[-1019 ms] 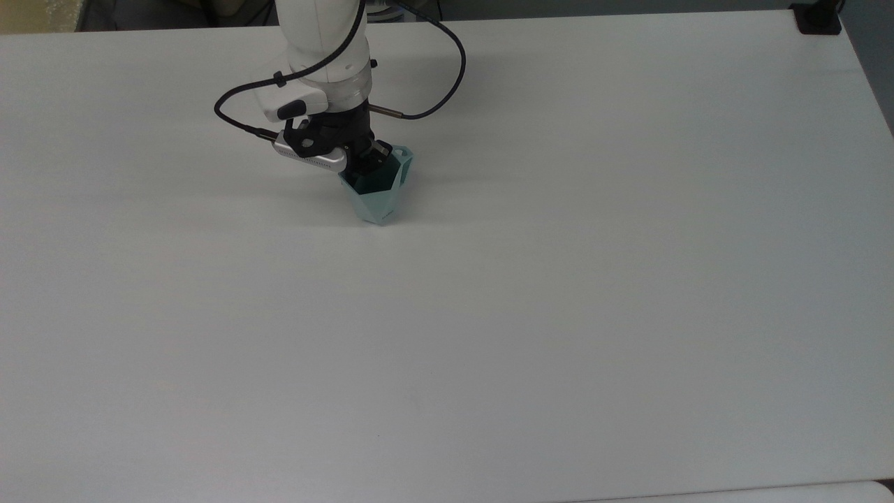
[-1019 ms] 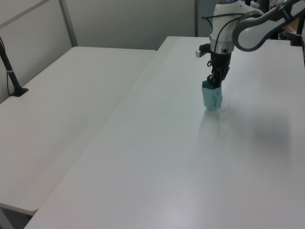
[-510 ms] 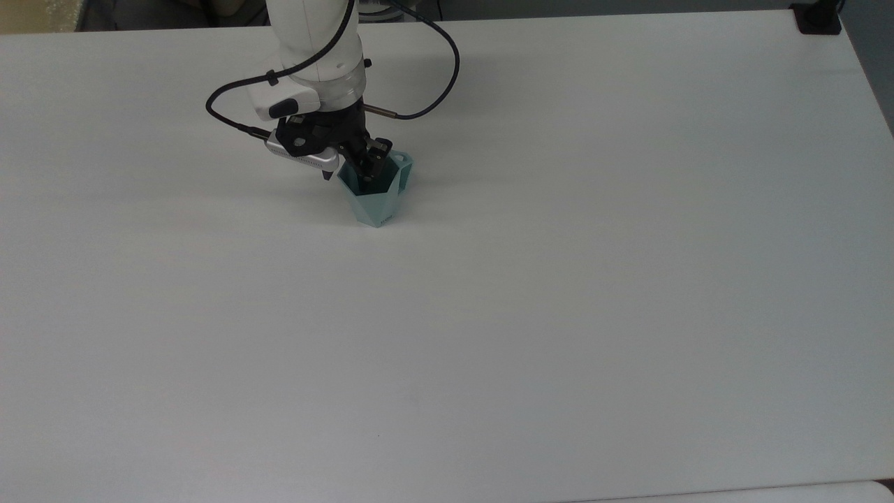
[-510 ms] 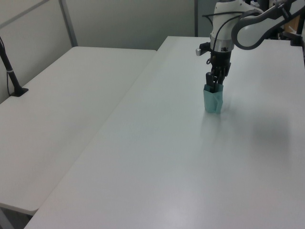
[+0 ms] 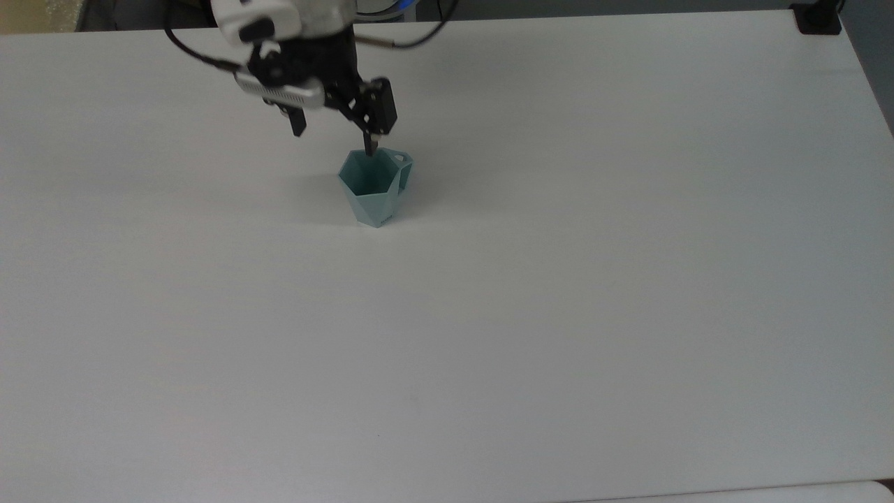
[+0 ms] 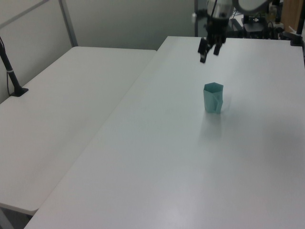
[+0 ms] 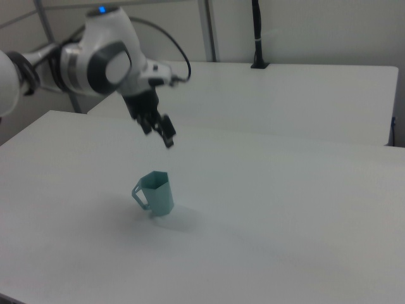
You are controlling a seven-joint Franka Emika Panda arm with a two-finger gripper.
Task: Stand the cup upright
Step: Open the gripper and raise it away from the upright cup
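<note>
1. The cup [image 5: 375, 188] stands upright on the white table [image 5: 559, 314], mouth up and narrow base down, toward the far side in the top view. Its small handle [image 7: 140, 195] faces the right view's left.
2. Nothing touches the cup. It sits level, with no visible tilt in the left view or the right view.
3. The gripper [image 5: 334, 131] hangs above the cup, clear of the rim and offset toward the top view's upper left. Its fingers stand spread apart and hold nothing.
4. Judgement: the righting appears done; the step in hand is the retreat.
5. To retreat well, travel straight up and away. Keep the lower fingertip [image 5: 371, 145] from sweeping sideways across the rim.
6. The cup looks light and tapers to a small footprint, so a slight knock could tip it.
</note>
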